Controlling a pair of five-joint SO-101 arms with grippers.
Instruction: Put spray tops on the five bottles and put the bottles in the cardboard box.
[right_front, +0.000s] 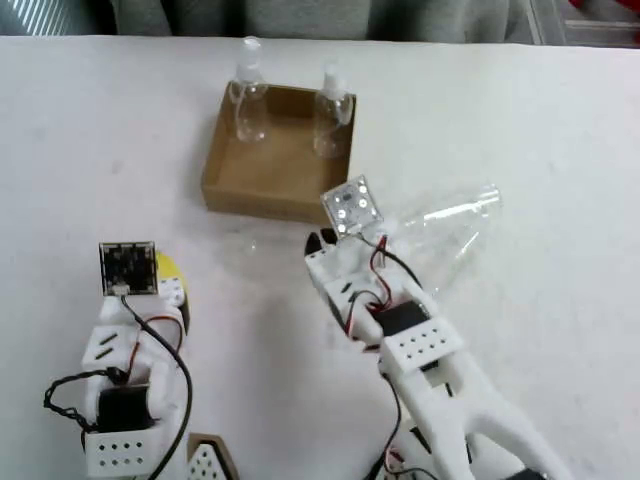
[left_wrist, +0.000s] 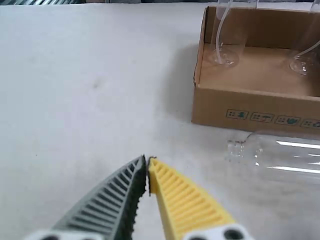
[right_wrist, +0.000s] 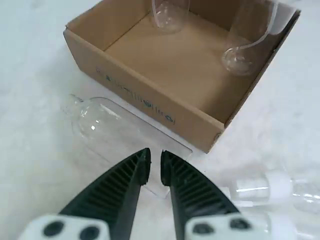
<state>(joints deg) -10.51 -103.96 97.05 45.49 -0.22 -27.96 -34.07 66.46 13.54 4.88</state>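
**Bare-necked bottle on its side, just past the right claw**

Right claw (right_wrist: 154, 161) low over the table (right_front: 100, 130), black fingers drawn to a narrow slit, nearly parallel, gripping nothing. Just under and beyond its tips, an uncapped bottle (right_wrist: 107, 125) flat on its side. Lies between the claw and the near wall of the box (right_wrist: 150, 102), just beside that wall; contact with the cardboard impossible to tell. Neck to the left, base to the right, close below the claw's tips.

Clear and see-through from end to end, with the tabletop visible through it. Rounded shoulder, short ridged neck, open mouth, no spray top. A few bright glints along the side.

Left claw (left_wrist: 148, 162) squeezed tight, grey finger and yellow finger meeting at the tips, nothing between them. Sits to the left of the uncapped bottle and nearer than it, apart from the open neck.

Inside the box, a capped bottle (right_front: 247, 105) upright in the far left corner and a second capped bottle (right_front: 332, 120) upright in the far right corner, both clear, each with a thin tube curving down inside.

Right of the right claw, a white-topped bottle (right_wrist: 260, 189) lying on the table, also clear; number of bottles beside it hard to tell.
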